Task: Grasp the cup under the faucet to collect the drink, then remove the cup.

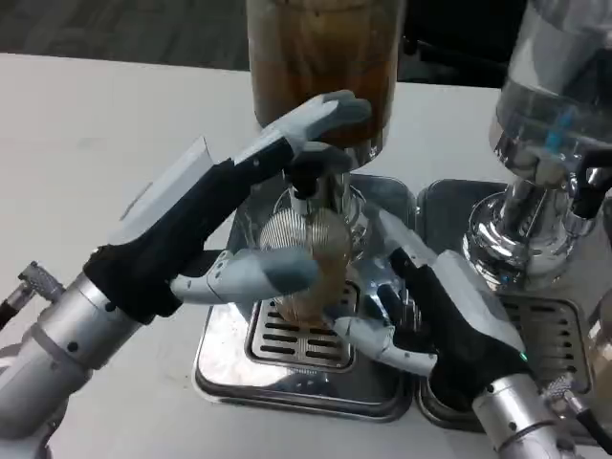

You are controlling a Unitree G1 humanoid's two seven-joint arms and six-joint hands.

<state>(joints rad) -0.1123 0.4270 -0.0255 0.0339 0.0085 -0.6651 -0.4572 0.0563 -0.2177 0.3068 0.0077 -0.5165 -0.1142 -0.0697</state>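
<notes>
Filling calls for stillness: under the brown drink dispenser (323,57), the left hand (277,172) rests its fingers on the faucet (308,182), gripping nothing I can confirm. On the drip tray (296,382), the right hand (421,306) is open beside the clear cup (311,263), which should stay upright beneath the spout.

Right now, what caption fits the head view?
Right robot hand reaches, open, for the cup under the brown drink dispenser; left robot hand at the faucet.

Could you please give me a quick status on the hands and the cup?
Left hand up at the tap, holding nothing. Right hand is open beside the cup on the drip tray under the tap. Nothing in the way.
</notes>
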